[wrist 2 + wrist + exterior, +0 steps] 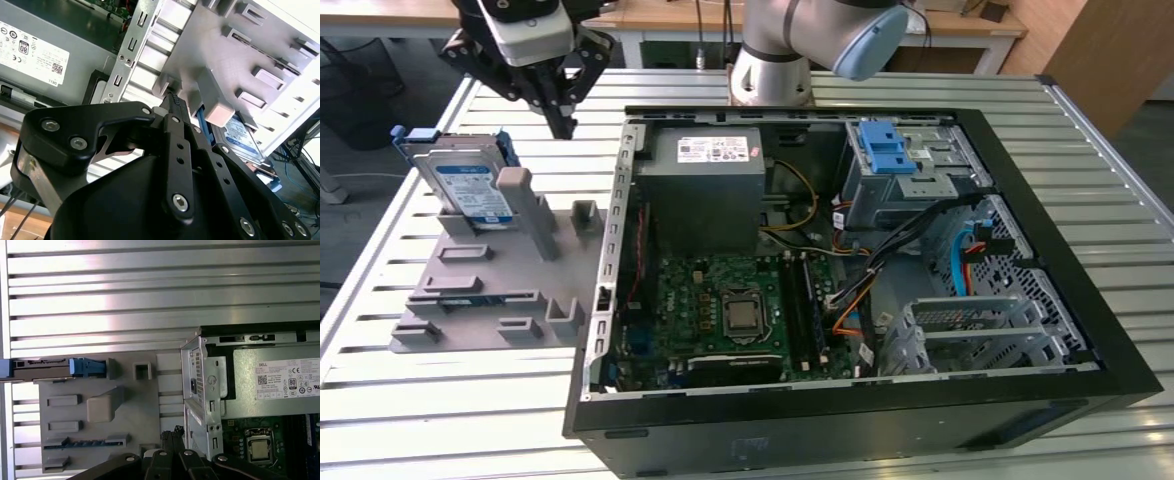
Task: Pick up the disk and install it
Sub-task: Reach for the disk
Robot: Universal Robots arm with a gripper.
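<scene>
We log the open computer case (pixel 854 410) nearest, on the slatted table (pixel 454 420); beside it, toward the table's edge at the exterior view's left, a grey fixture plate (pixel 500 285); the disk (pixel 470 185) stands upright at the plate's far corner; beyond, the gripper (pixel 564 128) hangs above the table, fingers pressed together, empty.

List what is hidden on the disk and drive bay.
Lower edge of the disk: exterior view, behind the grey holder.
Most of its label: second wrist view, behind holder and gripper.
Inside of the drive bay: exterior view, under its blue latch.
</scene>
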